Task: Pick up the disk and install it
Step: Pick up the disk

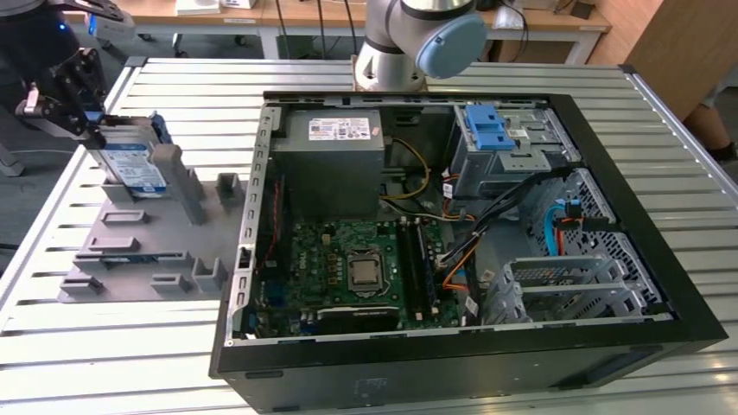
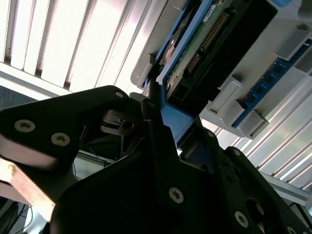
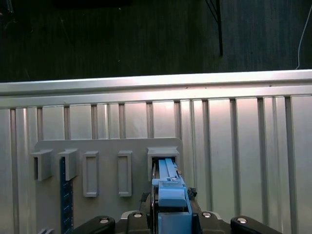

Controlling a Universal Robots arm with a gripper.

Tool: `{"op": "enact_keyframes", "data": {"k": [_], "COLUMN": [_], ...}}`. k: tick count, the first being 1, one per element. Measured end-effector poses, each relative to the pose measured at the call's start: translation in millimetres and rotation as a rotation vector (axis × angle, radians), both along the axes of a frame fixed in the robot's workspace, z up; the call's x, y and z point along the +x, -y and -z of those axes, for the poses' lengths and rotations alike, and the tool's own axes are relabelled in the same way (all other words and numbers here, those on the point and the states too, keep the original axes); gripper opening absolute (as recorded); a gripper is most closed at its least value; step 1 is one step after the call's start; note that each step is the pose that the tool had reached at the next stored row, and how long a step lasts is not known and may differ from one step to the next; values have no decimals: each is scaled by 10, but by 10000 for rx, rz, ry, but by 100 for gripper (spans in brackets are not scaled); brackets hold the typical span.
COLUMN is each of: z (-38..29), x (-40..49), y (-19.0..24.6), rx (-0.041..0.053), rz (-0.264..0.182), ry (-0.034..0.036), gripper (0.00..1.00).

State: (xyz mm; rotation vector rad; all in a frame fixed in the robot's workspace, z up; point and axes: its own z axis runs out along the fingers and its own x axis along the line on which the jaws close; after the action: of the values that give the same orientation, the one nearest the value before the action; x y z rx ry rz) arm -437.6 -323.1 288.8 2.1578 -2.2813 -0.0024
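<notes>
Gripper (image 1: 88, 114) is pressed together, pinching the blue-framed edge of the disk (image 1: 131, 168), which stands upright in the grey holder (image 1: 150, 252) on the slatted table (image 1: 127, 350), to the exterior view's left of the open computer case (image 1: 461, 367).

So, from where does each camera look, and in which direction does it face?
Exterior view: high off the arm, looking down on the table, open computer case and grey fixture; arm base and claw show.
First wrist view: on the wrist, looking down the disk edge into the fixture; the claw shows.
Second wrist view: on the wrist, beside the claw, facing the disk circuit board.
Shared: the claw shut on the disk.
</notes>
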Motion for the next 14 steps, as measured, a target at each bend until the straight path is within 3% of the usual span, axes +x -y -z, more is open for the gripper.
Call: {"op": "enact_keyframes", "data": {"k": [9,10,14], "z": [0,0,0], "x": [0,0,0], "y": [0,0,0], "rx": [0,0,0], "rz": [16,18,24], "ry": [0,1,-1], "gripper": [38,45,43]}}
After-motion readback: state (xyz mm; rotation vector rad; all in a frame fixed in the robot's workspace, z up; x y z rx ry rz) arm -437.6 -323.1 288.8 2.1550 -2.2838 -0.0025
